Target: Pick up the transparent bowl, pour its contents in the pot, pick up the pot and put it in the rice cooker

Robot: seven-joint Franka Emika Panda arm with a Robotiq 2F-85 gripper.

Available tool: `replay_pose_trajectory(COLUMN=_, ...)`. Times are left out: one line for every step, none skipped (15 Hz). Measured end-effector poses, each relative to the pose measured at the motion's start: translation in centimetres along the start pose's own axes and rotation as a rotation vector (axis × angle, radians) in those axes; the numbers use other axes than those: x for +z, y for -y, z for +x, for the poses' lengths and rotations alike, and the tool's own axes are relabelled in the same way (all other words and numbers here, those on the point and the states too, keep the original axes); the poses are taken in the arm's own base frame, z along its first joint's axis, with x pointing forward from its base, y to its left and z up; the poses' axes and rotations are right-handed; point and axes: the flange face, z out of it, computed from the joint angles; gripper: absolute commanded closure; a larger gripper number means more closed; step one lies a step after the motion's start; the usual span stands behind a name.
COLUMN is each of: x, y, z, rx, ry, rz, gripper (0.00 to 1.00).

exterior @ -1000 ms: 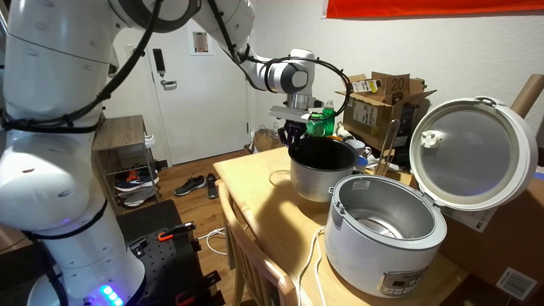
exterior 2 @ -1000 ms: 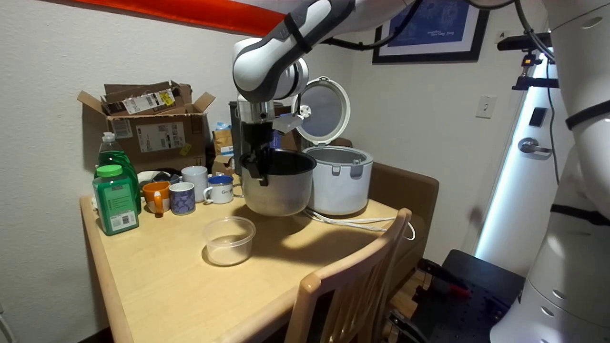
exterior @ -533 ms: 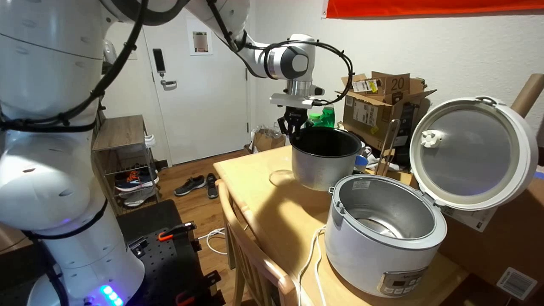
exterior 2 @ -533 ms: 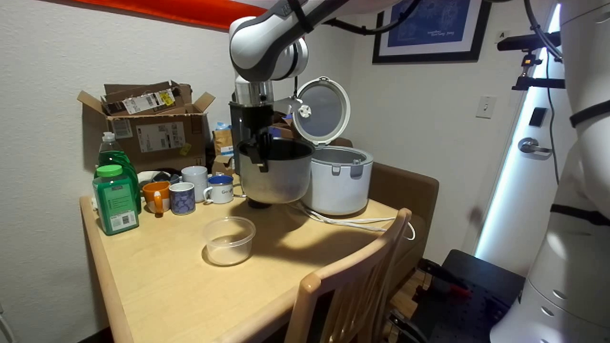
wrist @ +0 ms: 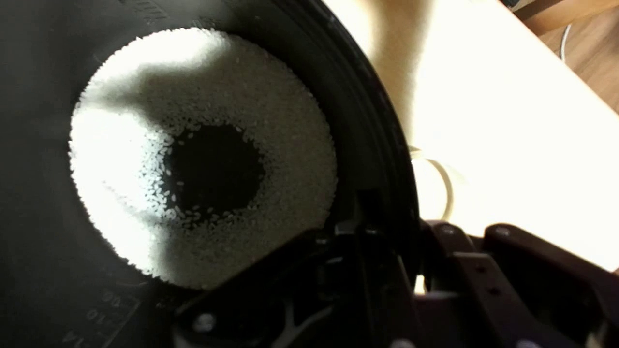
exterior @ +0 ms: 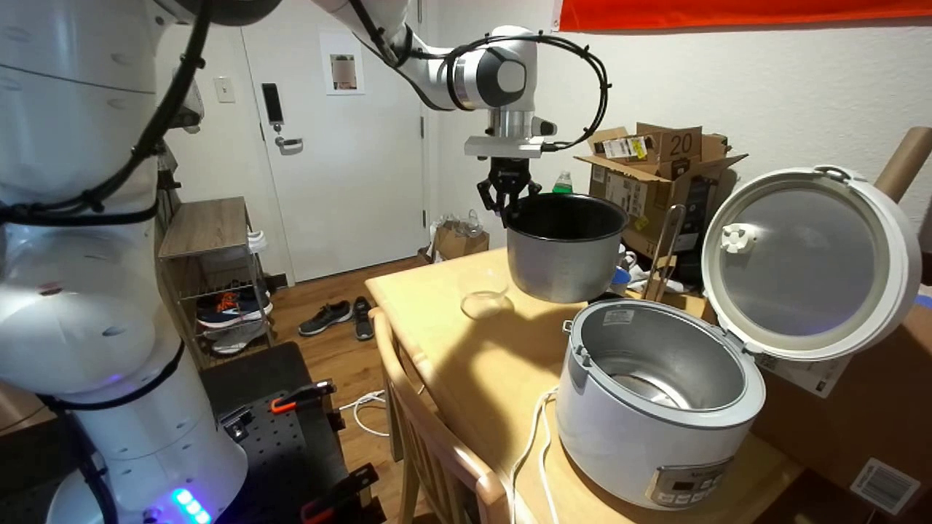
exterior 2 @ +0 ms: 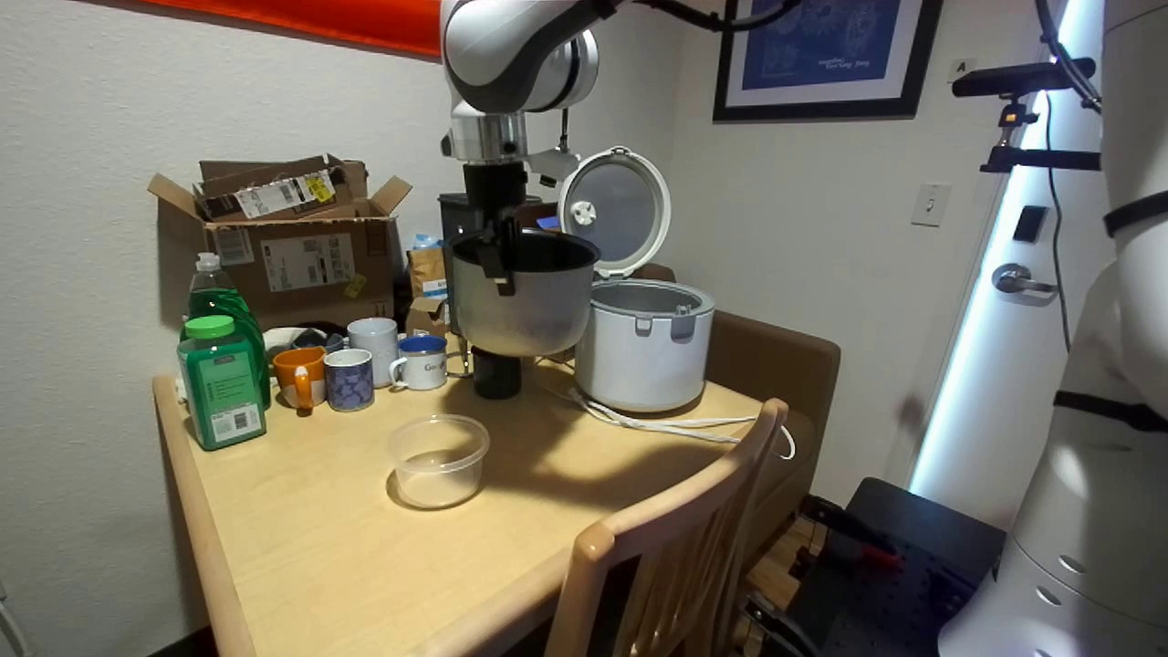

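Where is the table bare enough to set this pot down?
In an exterior view, the biggest bare patch of table lies between the green bottles, plastic bowl and chair. A smaller, shadowed one lies between bowl, white cord and chair. It's crowded around the mugs, bottles and cooker.

Gripper (exterior: 504,211) holding grey pot (exterior: 563,268) by one side, above wooden table (exterior: 429,291), rice cooker (exterior: 632,445) standing open
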Motion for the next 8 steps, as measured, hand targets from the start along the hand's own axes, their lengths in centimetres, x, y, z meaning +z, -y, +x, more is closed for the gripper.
replay_pose_trajectory(x=-0.7, y=-0.2, z=-0.2, rx=-0.011, ry=0.002, rz=-0.005, gripper=0.98)
replay_pose_trajectory(x=-1.3, y=-0.4, z=-0.5, rx=-0.022, ry=0.004, rz=-0.008, gripper=0.98)
replay_pose_trajectory(x=-2.0, y=-0.6, z=-0.8, rx=-0.033, ry=0.005, rz=-0.011, gripper=0.98)
replay_pose_trajectory(x=-2.7, y=-0.9, z=-1.2, rx=-0.045, ry=0.004, rz=-0.015, gripper=0.98)
replay_pose_trajectory(x=-3.3, y=-1.2, z=-1.5, rx=-0.057, ry=0.002, rz=-0.018, gripper=0.98)
replay_pose_trajectory(x=-3.9, y=-1.6, z=-1.9, rx=-0.070, ry=-0.003, rz=-0.022, gripper=0.98)
replay_pose_trajectory(x=-4.4, y=-2.1, z=-2.3, rx=-0.081, ry=-0.008, rz=-0.026, gripper=0.98)
replay_pose_trajectory(x=-4.8, y=-2.6, z=-2.6, rx=-0.089, ry=-0.012, rz=-0.031, gripper=0.98)
